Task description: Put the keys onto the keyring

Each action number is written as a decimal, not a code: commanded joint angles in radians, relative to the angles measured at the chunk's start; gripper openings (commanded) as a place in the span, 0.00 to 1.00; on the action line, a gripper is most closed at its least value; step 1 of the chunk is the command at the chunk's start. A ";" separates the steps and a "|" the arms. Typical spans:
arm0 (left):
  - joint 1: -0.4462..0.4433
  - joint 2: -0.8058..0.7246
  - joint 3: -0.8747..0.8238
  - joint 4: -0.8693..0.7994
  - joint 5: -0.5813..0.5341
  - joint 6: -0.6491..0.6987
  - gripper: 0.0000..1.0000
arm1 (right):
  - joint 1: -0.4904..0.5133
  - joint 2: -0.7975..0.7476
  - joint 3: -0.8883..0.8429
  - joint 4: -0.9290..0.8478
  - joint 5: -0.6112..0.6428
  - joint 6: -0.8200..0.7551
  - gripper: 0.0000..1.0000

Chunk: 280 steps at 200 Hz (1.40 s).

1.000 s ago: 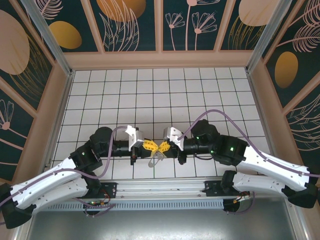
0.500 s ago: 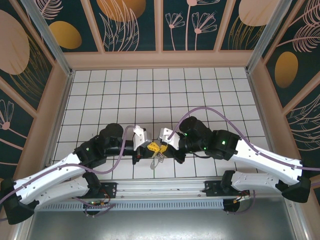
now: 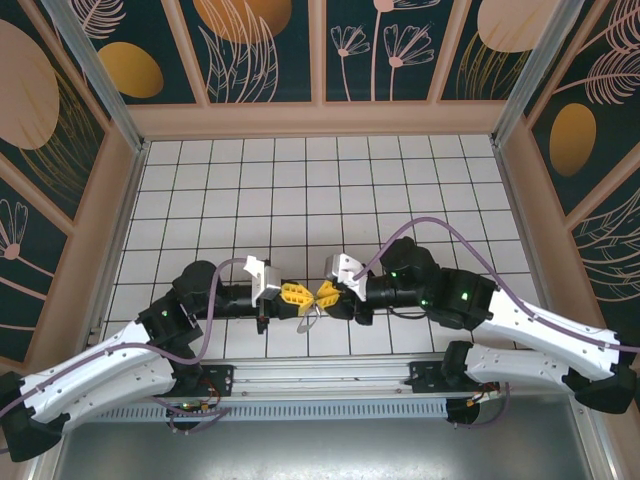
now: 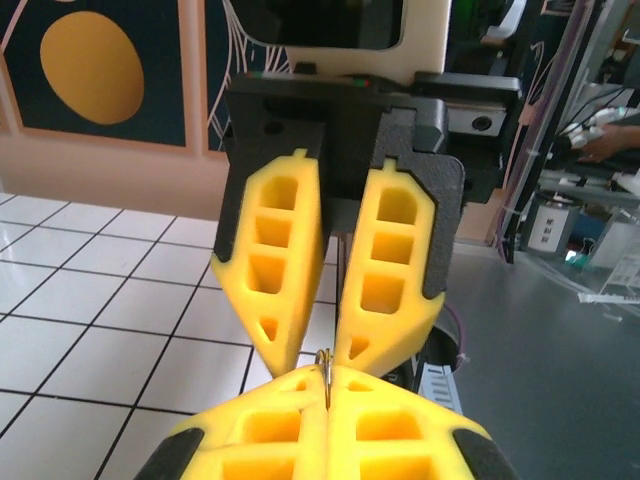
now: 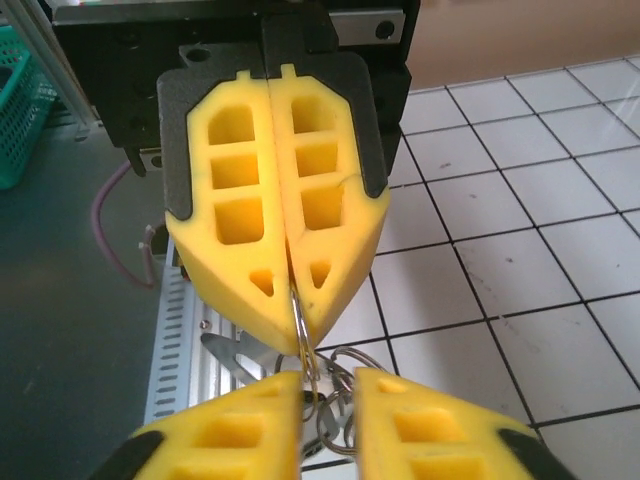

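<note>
The keyring (image 5: pixel 299 330) is pinched in my left gripper's (image 3: pixel 297 294) closed jaws, with the keys (image 5: pixel 232 356) hanging beneath it. My right gripper (image 3: pixel 322 293) meets it tip to tip, jaws slightly apart on either side of the ring wire. A teal basket (image 5: pixel 12 110) sits past the grey ledge; I cannot tell its contents. We're just beside the near rail (image 3: pixel 330 372), and the tiled table (image 3: pixel 300 180) stretches away to the far wall.

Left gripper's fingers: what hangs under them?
A wire ring pinched between the left fingers, with keys and smaller rings below; the right gripper's fingers cover their lower ends.
</note>
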 commanded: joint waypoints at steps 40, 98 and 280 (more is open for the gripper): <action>0.001 -0.038 -0.047 0.207 0.037 -0.072 0.00 | -0.003 -0.023 -0.070 0.148 -0.076 0.039 0.24; 0.001 -0.043 -0.069 0.239 0.033 -0.090 0.00 | -0.003 -0.072 -0.105 0.216 -0.099 0.039 0.22; 0.001 -0.071 -0.058 0.188 -0.060 -0.046 0.00 | 0.055 -0.139 -0.239 0.368 -0.018 0.163 0.40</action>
